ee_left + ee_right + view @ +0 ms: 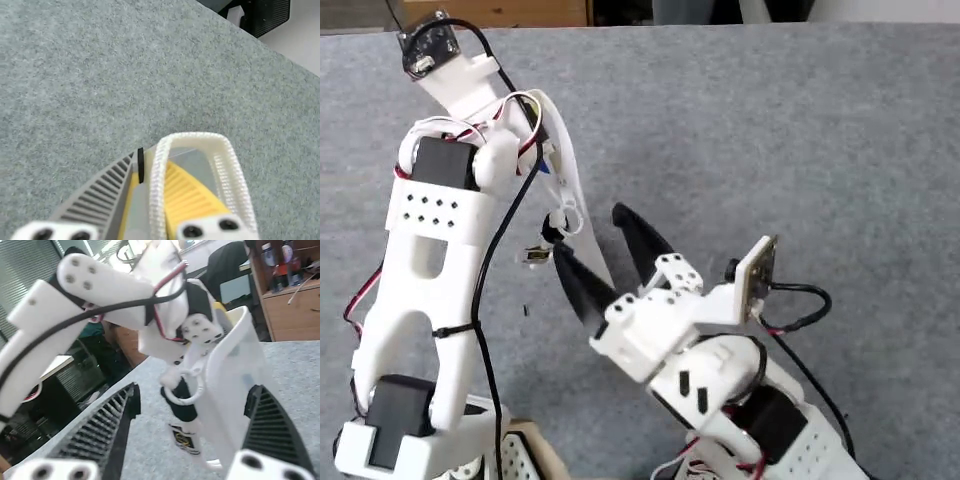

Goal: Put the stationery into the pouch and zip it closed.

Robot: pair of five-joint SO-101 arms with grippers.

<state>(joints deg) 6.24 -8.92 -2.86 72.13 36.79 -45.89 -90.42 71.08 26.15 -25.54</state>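
A white pouch [566, 185] hangs upright over the grey table, held at its top by my left gripper [533, 118]. In the left wrist view the grey and yellow fingers of that gripper [150, 187] are shut on the pouch's white rim. My right gripper [588, 232] stands open, its black fingers on either side of the pouch's lower part. The right wrist view shows the pouch [237, 365] between its fingertips [126, 402], with a white ring pull [183, 387] at the side. A small black labelled item [535, 257] sits beside the pouch's bottom.
The left arm's white body [425, 270] fills the left side of the table. Grey felt [800, 130] spreads open to the right and back. A wooden edge [495, 12] runs along the far side. A tiny dark speck [526, 310] lies near the left arm.
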